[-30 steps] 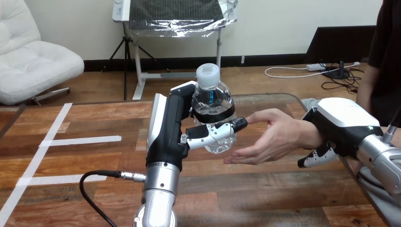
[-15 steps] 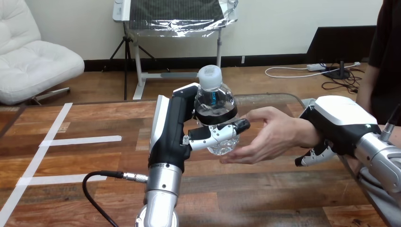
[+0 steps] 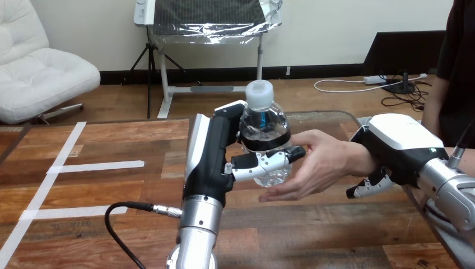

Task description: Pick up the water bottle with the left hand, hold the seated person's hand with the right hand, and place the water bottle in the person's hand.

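Observation:
A clear water bottle [image 3: 264, 131] with a white cap and a dark label stands upright above the wooden table [image 3: 101, 235], and my left hand [image 3: 208, 154] is curled round it, thumb across its front. The person's hand [image 3: 316, 165] reaches in from the right, palm open toward the bottle, its fingers touching the bottle's right side. My right hand [image 3: 396, 147] sits over the person's wrist; its fingers [image 3: 367, 188] curl under it.
White tape lines [image 3: 92, 166] run across the table's left part. The person's torso is at the right edge, and the table's right edge lies below my right arm.
My left hand has carried the bottle to the right, and it now rests against the person's open palm. My right hand has stayed on the wrist, shifting slightly left.

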Controlling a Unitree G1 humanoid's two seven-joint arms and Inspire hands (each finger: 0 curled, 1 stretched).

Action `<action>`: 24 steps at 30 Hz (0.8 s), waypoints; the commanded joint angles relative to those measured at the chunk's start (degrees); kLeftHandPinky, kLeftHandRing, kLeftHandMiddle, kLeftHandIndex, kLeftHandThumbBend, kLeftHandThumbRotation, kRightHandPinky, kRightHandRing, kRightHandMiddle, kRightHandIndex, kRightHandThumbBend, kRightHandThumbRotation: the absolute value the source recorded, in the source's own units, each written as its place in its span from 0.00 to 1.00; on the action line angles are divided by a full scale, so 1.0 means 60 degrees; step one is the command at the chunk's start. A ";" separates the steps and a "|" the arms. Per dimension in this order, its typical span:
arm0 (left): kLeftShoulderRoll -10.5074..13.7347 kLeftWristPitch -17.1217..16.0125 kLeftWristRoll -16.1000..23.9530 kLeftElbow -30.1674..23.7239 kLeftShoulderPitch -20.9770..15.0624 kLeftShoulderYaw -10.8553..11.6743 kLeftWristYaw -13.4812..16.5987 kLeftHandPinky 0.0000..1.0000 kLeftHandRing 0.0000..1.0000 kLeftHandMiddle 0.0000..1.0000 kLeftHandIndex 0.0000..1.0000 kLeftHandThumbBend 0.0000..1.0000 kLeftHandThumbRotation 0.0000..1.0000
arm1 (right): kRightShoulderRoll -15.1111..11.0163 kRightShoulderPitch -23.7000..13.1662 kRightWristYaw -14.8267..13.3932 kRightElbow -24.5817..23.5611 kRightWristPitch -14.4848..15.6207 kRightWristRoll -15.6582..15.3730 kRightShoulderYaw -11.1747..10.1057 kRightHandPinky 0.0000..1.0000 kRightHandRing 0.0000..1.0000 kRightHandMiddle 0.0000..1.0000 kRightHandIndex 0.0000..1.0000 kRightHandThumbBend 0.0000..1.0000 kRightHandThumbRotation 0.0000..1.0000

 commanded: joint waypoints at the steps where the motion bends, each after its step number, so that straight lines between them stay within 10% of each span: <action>1: -0.0878 -0.0240 -0.0082 -0.0201 -0.0419 -0.0193 0.0138 0.35 0.39 0.43 0.45 0.71 0.00 | -0.0069 -0.0238 -0.0036 -0.0308 0.0145 -0.0064 -0.0299 0.13 0.20 0.28 0.32 0.74 0.00; 24: -0.1178 -0.0244 -0.0306 -0.0069 -0.0438 -0.0761 0.0253 0.36 0.40 0.43 0.45 0.69 0.00 | -0.0093 -0.0112 -0.0096 -0.0444 0.0017 0.0002 -0.0385 0.13 0.20 0.28 0.31 0.75 0.00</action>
